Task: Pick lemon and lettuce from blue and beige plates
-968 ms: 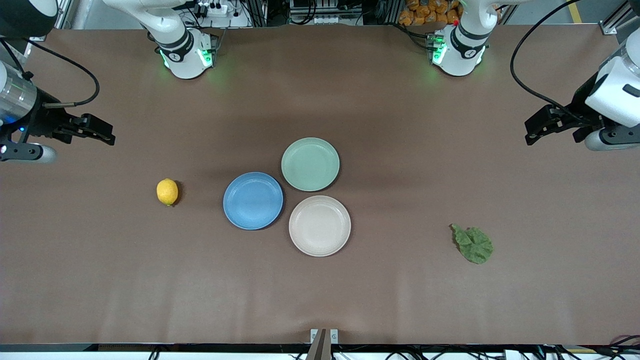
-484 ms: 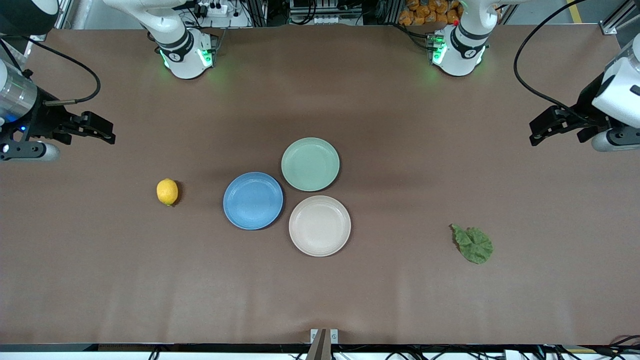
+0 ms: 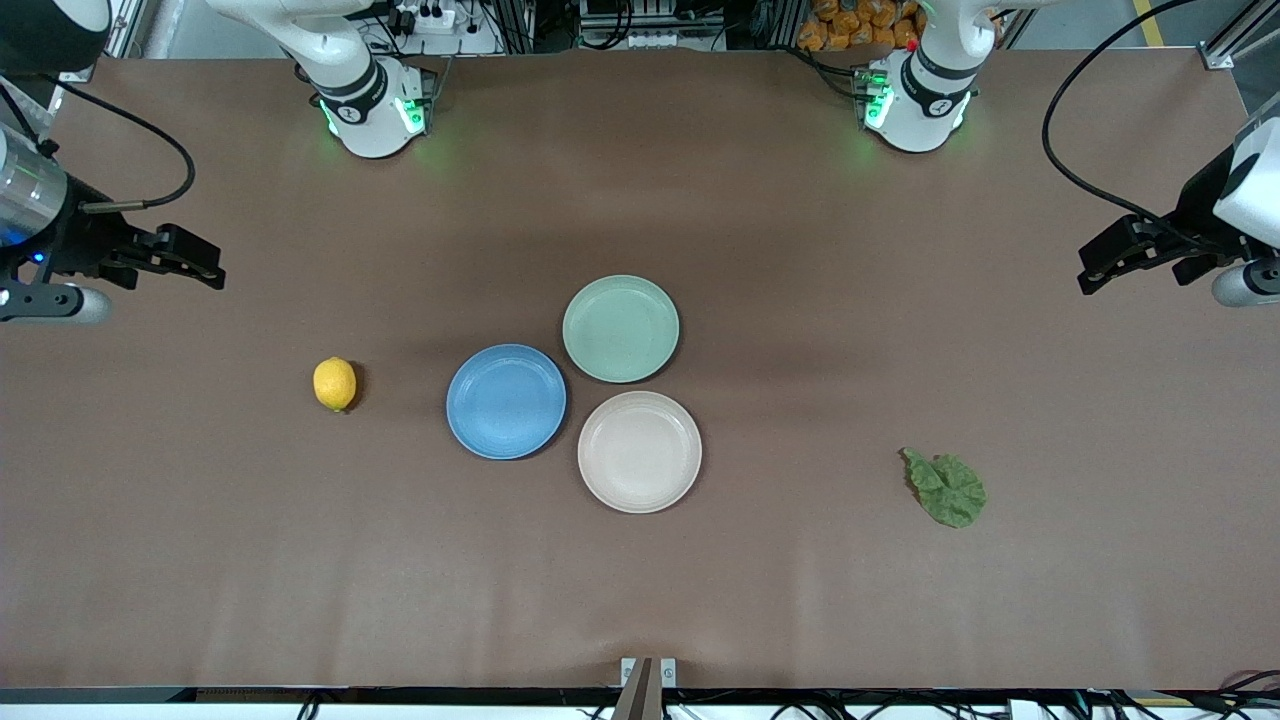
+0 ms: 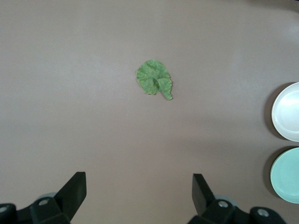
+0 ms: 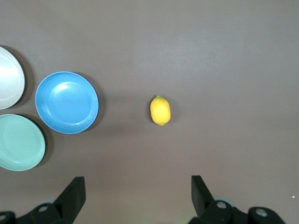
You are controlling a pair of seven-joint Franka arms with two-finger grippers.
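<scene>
The lemon (image 3: 334, 384) lies on the bare table toward the right arm's end, beside the empty blue plate (image 3: 506, 401); it also shows in the right wrist view (image 5: 160, 110). The lettuce (image 3: 946, 488) lies on the bare table toward the left arm's end, apart from the empty beige plate (image 3: 639, 451); it also shows in the left wrist view (image 4: 154, 84). My right gripper (image 3: 195, 265) is open and empty, high over the table's edge at the right arm's end. My left gripper (image 3: 1105, 265) is open and empty, high over the left arm's end.
An empty pale mint-green plate (image 3: 620, 328) sits close to the blue and beige plates, farther from the front camera than both. The two arm bases stand along the table's edge farthest from the front camera. Cables hang from both wrists.
The left arm has drawn slightly outward toward its own end of the table; the right one has barely moved. The lemon, lettuce and plates have not moved.
</scene>
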